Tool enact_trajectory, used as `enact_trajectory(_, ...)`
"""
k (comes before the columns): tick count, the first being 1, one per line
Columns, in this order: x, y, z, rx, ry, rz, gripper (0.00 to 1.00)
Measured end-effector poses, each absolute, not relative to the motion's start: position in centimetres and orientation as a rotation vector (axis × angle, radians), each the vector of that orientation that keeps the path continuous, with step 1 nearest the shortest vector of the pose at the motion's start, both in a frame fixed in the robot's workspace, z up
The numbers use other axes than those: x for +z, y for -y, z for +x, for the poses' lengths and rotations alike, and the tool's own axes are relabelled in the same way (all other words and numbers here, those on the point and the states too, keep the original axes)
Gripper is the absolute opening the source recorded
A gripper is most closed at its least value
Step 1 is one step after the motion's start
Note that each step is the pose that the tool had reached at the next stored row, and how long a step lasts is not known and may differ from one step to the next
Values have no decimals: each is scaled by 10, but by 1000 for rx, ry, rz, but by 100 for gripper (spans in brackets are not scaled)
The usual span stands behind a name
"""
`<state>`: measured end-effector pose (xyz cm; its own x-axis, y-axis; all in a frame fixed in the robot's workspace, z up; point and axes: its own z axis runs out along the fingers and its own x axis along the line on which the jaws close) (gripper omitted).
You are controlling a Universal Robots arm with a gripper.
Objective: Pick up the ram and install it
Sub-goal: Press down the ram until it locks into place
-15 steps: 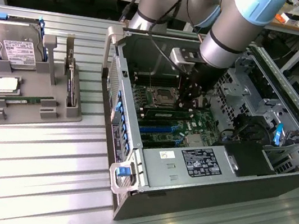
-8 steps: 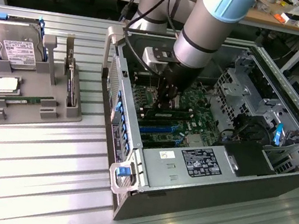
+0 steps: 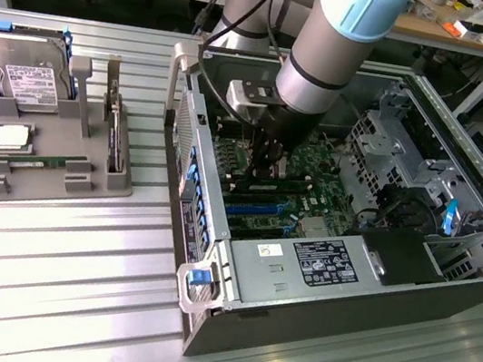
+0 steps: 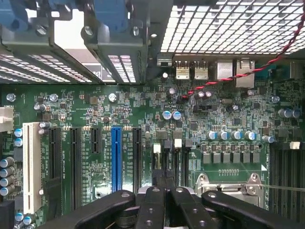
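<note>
While the claw hangs low inside the open case, its black fingers are drawn together, tips just above the board and over the dark slots with white end clips. From the wrist, a thin dark edge runs out from between the tips along those slots; whether that is a stick pinched edge-on I cannot tell. From the exterior view the slots run roughly left to right, parallel to the case's near wall. Farther off, beyond the case wall and towards the exterior view's left, sits the grey tray. A ram stands on its long edge in its front groove, long axis running across that view, well apart from the claw
</note>
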<state>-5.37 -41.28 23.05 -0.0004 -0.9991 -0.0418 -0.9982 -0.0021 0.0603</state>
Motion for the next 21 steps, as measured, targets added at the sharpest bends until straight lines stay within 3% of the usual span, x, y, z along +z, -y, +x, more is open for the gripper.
enact_trajectory(5, 241, 413, -44, -113, 2210, 2212, 10)
enact_trajectory(17, 241, 413, 70, -143, 2196, 2197, 10)
enact_trajectory(21, 251, 413, 82, -144, 2196, 2197, 10)
